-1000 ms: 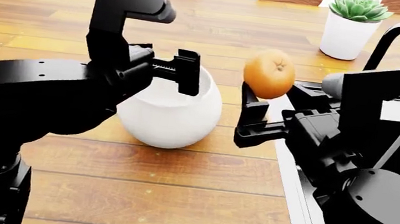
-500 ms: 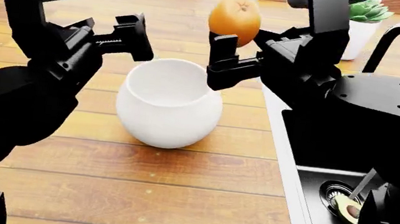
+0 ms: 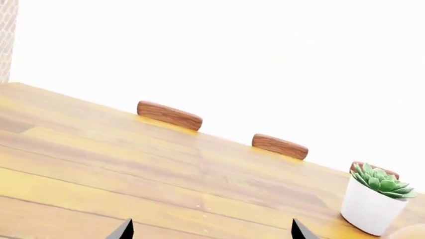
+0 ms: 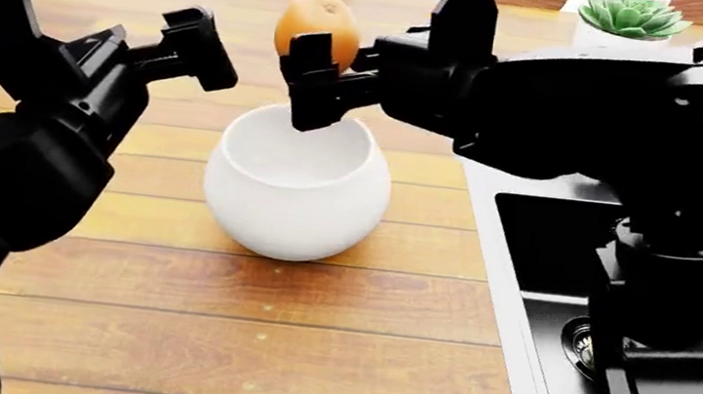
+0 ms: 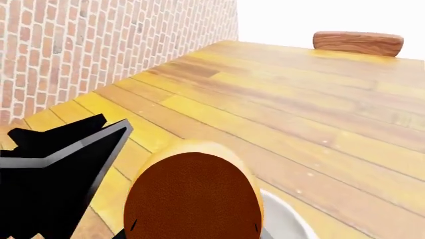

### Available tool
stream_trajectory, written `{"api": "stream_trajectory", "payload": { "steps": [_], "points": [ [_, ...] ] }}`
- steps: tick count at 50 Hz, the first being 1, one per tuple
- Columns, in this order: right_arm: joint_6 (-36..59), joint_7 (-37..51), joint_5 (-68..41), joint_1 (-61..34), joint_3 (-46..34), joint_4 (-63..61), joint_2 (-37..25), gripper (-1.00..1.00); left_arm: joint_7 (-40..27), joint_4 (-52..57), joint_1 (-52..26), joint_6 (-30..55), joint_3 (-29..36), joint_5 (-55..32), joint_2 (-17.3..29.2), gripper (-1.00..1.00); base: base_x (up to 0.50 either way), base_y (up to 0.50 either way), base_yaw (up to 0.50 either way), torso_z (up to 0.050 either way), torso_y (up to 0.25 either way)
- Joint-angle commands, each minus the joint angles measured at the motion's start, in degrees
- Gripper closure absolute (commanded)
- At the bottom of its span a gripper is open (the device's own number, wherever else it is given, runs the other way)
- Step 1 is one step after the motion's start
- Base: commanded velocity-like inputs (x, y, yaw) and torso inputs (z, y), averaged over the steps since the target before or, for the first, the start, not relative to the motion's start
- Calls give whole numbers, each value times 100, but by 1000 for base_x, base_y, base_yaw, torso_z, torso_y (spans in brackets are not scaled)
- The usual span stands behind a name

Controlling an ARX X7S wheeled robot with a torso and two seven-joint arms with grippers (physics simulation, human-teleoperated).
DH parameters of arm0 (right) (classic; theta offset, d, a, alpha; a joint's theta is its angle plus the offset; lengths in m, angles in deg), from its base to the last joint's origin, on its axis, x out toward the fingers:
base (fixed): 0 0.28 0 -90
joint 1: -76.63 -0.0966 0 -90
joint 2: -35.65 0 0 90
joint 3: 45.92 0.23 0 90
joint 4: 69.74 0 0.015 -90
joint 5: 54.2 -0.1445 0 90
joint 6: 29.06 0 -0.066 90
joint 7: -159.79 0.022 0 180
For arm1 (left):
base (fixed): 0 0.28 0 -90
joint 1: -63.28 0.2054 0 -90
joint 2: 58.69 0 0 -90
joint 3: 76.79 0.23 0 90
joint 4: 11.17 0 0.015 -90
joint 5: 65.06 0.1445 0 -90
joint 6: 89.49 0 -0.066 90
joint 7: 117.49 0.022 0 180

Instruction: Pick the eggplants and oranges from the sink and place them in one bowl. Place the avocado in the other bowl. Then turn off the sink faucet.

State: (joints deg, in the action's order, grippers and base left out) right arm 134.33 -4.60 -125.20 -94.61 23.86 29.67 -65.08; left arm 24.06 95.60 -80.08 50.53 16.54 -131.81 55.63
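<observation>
The left end effector (image 4: 197, 48) hangs released and empty over the table (image 4: 245, 343), just left of the bowl (image 4: 298, 184). Right of it, the right end effector (image 4: 316, 76) is clenched on an orange (image 4: 318, 22), which sits above the bowl's far rim. The orange looks light, firm and round, so it could roll in the pads; gripping across its widest part suits it. Whether it is fully over the mouth is hard to judge. The sink (image 4: 536, 305) lies at right.
</observation>
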Motion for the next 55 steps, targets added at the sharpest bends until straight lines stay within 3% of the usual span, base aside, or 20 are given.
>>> {"api": "stream_trajectory", "payload": {
  "steps": [1,29,54,55],
  "points": [
    [200,-77,-12,-185,-184,737,230,100,-109,-53,-44,-14,-38,2,23,-100,0,0,0,0,0],
    [-216,-618,284,-160,-706,1333,357,100,-106,-184,-45,-77,0,22,35,-100,0,0,0,0,0],
    [-166,-401,93,-96,-700,1327,299,100,-157,-162,-55,-81,21,-47,47,-100,0,0,0,0,0],
    [-184,-417,104,-95,-713,1313,290,-100,-158,-165,-59,-82,27,-41,47,-100,0,0,0,0,0]
  ]
}}
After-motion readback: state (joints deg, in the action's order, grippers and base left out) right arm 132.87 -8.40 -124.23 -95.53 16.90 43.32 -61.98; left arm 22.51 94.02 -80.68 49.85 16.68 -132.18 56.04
